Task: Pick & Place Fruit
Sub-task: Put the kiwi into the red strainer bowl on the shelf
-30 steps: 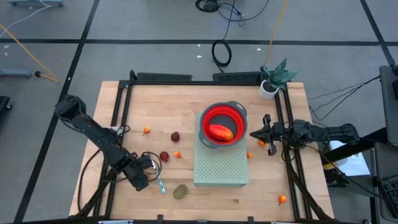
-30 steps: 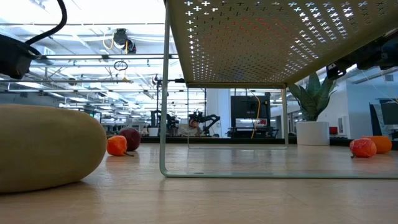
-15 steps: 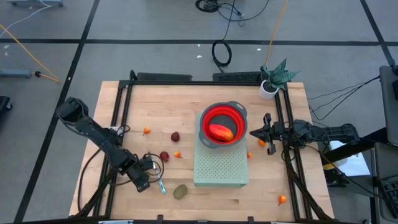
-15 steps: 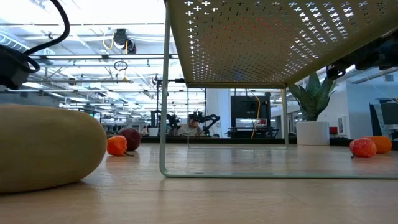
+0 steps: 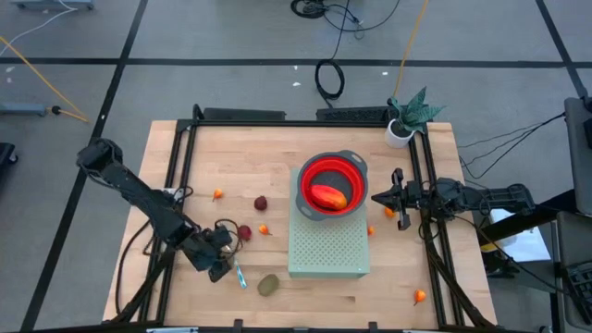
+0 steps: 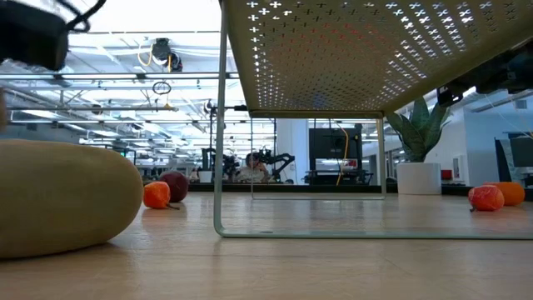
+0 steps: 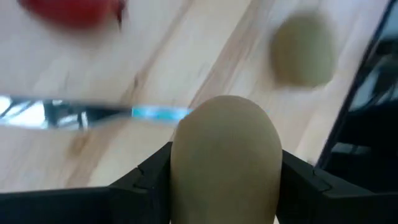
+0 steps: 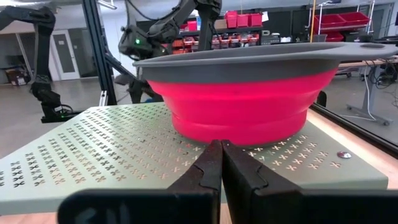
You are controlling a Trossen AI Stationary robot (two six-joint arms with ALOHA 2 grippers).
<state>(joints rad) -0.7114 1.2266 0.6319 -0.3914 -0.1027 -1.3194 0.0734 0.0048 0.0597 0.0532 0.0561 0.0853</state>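
Note:
My left gripper (image 5: 222, 252) is near the table's near-left part, shut on a brown-green oval fruit (image 7: 227, 162). A second brown-green oval (image 5: 268, 285) lies on the wood close by, next to the knife with the light-blue handle (image 5: 238, 276). Two dark red balls (image 5: 244, 232) (image 5: 261, 203) and tiny orange balls (image 5: 264, 229) rest on the table. The elongated red-orange fruit (image 5: 326, 195) lies inside the red bowl (image 5: 351, 176). My right gripper (image 5: 396, 197) waits shut at the right side, level with the bowl (image 8: 249, 106). My left gripper pinches the brown-green oval between its two fingers (image 7: 149, 177), one on each side of its wider middle (image 7: 186, 168). The rounded end of the fruit sticks out past the fingers. The fruit appears lifted off the wood, above the knife.
The red bowl stands on a pale green perforated stand (image 5: 328, 250) in the table's middle. A potted plant (image 5: 404, 118) sits at the far right corner. More orange balls lie right of the stand (image 5: 389, 213) and near the near right corner (image 5: 419, 297). Black rails (image 5: 180, 166) run along both sides.
My left gripper has moved a little toward the right and has risen, having closed its fingers on the brown-green oval. The other fruit, the knife and my right arm have stayed where they were.

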